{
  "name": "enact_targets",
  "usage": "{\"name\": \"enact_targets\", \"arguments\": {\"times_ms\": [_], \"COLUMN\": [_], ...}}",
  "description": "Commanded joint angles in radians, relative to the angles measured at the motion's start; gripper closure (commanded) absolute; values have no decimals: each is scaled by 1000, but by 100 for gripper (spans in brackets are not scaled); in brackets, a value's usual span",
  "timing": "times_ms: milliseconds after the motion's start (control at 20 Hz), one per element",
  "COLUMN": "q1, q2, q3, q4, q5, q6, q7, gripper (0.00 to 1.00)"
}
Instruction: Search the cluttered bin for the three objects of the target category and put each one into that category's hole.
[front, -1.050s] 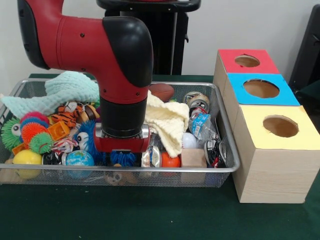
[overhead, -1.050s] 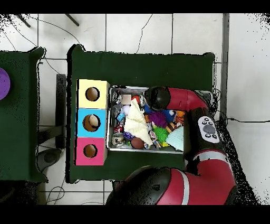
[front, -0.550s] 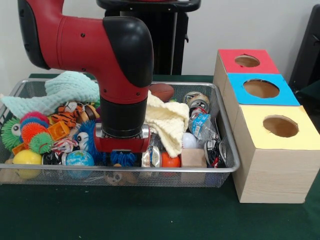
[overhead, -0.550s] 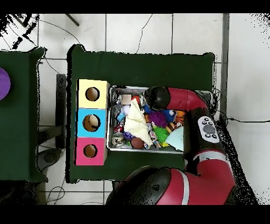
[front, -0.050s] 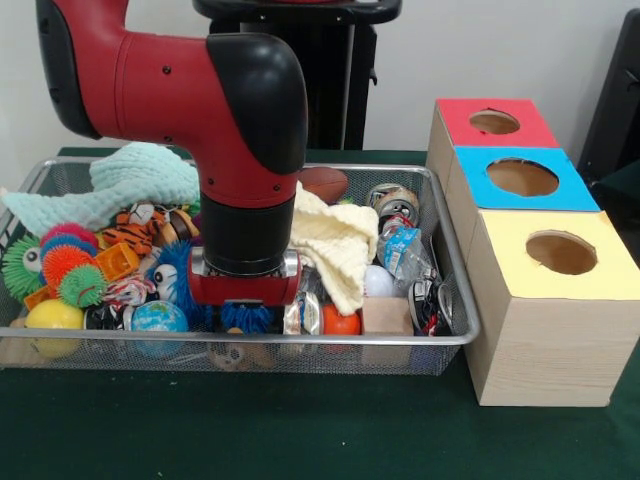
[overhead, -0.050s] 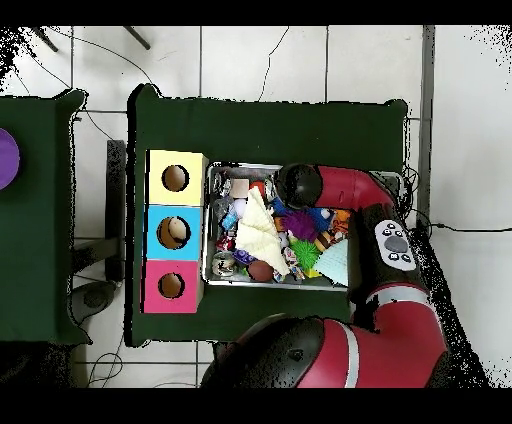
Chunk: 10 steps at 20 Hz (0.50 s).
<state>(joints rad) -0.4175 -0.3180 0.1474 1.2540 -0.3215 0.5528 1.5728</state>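
Inspector: The pincer is sunk into the wire bin, at about six o'clock of the bin's centre in the front view; its tips are buried in a blue fuzzy toy; whether they are spread or closed cannot be told.

Clerk: And the target?

Inspector: The category is not evident; the likeliest target is that blue fuzzy toy, directly beneath the wrist; it has no clear long axis. The one arm serves the whole bin.

Clerk: Where does it go?

Inspector: The three boxes stand at three o'clock of the bin, just beside its wall: red-topped box, blue-topped box, yellow-topped box; each has a round hole on top.

Clerk: Surface and room?

Inspector: Green worktop, bare in front. Inside the bin, clutter is tight: a cream cloth at two o'clock of the wrist, touching it; a globe ball at nine; a lift would, in the inspector's judgement, risk dragging neighbours.
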Motion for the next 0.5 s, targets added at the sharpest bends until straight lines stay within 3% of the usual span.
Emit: {"name": "enact_targets", "arguments": {"times_ms": [50,500], "q1": [-34,-49], "q2": [229,221], "q3": [82,92], "q4": [4,27], "q5": [-160,-172], "q6": [-543,-563], "q7": [86,83], "gripper": [0,0]}}
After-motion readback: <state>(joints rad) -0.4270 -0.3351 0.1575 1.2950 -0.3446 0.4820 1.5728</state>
